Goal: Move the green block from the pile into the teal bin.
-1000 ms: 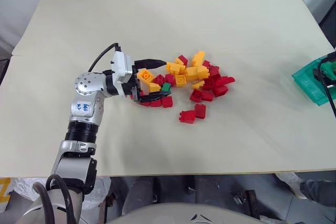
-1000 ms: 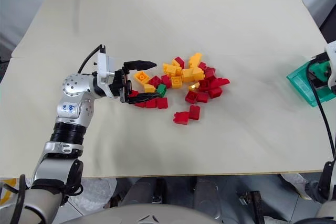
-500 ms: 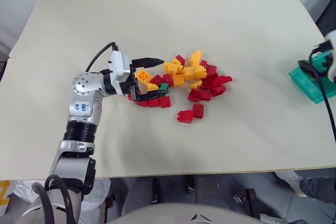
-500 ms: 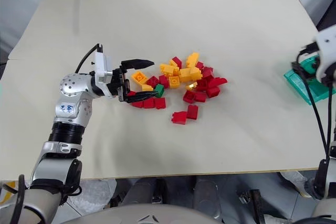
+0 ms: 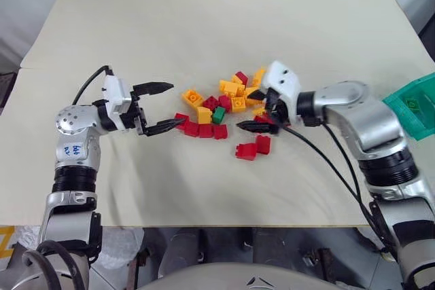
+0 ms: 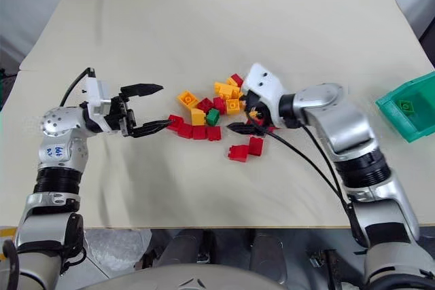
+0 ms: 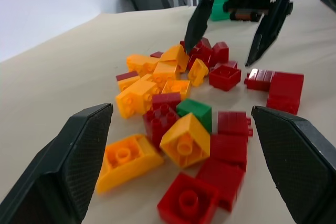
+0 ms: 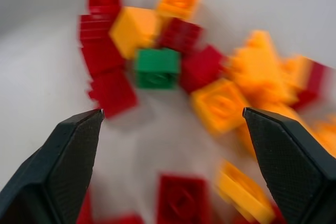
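Observation:
The pile [image 5: 234, 100] of red and yellow-orange bricks lies mid-table. The green block [image 5: 218, 115] sits on the pile's near-left side among red bricks, also seen as the green block [image 7: 195, 109] and the green block [image 8: 156, 66]. My left gripper [image 5: 163, 106] hovers open just left of the pile, nothing between its fingers. My right gripper [image 5: 250, 110] is open over the pile's right part, pointing left and downward at the bricks. The teal bin [image 6: 411, 105] stands tilted in view at the table's far right edge.
One small green brick [image 6: 406, 106] lies inside the bin. Two red bricks [image 5: 253, 148] lie apart in front of the pile. The beige table top [image 5: 204, 25] stretches bare behind the pile; its front edge runs close below both arms.
My right arm swung in from the bin at the right to the pile's right side, gripper open. My left gripper drew back leftward off the bricks. The camera shifted slightly.

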{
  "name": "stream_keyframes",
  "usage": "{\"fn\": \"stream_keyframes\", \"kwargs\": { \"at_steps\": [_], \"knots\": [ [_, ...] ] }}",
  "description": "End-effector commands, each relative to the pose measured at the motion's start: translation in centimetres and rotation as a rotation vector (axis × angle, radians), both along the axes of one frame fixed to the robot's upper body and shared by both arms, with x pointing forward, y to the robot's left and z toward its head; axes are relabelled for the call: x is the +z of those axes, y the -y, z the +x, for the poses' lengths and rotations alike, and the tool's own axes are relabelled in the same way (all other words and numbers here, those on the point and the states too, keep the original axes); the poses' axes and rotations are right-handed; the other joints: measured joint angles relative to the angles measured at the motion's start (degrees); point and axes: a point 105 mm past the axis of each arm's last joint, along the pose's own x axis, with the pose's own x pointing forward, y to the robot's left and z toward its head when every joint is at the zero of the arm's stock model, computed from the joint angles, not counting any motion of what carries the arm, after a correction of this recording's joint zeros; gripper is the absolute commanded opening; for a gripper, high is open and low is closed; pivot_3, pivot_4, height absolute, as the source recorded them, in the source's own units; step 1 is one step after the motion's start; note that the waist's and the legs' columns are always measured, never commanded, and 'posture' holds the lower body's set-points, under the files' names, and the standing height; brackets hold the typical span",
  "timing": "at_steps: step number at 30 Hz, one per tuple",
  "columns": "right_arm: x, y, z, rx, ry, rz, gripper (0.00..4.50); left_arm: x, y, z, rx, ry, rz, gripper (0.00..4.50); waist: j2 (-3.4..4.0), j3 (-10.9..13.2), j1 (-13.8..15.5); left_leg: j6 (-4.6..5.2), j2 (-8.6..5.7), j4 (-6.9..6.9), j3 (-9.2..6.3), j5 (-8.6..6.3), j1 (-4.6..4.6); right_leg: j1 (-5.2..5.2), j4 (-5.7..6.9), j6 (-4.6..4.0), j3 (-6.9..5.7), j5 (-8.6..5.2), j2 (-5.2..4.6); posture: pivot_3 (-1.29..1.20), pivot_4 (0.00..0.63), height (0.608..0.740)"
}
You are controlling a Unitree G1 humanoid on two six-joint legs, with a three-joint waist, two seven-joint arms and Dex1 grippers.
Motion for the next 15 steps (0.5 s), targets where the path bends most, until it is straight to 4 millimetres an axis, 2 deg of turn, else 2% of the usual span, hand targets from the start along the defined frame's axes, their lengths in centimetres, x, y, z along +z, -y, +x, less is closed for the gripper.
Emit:
{"fn": "stream_keyframes", "kwargs": {
  "at_steps": [1, 11, 15],
  "knots": [
    [0.4, -2.2, 1.3, 0.017, 0.031, -0.008, 4.44, 0.6, -1.0, -0.9, -0.004, 0.03, -0.014, 4.5, 0.0, 0.0, -0.7, 0.0, 0.0, 0.0, -0.01, 0.0, -0.01, -0.01, 0.01, 0.0, -0.01, 0.0, 0.0, 0.0, 0.15, 0.74],
    [-1.5, -5.0, 1.3, 0.04, -0.118, -0.029, 4.44, 0.6, -1.4, -1.6, 0.036, 0.032, -0.018, 4.5, -0.01, 0.0, -1.3, -0.05, 0.08, -0.05, 0.02, 0.01, 0.08, -0.01, 0.07, -0.03, 0.01, -0.02, 0.07, 0.0, 0.15, 0.74],
    [-1.6, -5.3, -0.1, 0.086, -0.222, -0.032, 4.44, 0.6, -1.3, -1.9, 0.042, 0.032, -0.02, 4.5, -0.01, 0.0, -2.0, -0.08, 0.12, -0.06, -0.01, 0.01, 0.1, -0.01, 0.09, -0.04, 0.01, -0.03, 0.08, 0.0, 0.15, 0.74]
  ]
}}
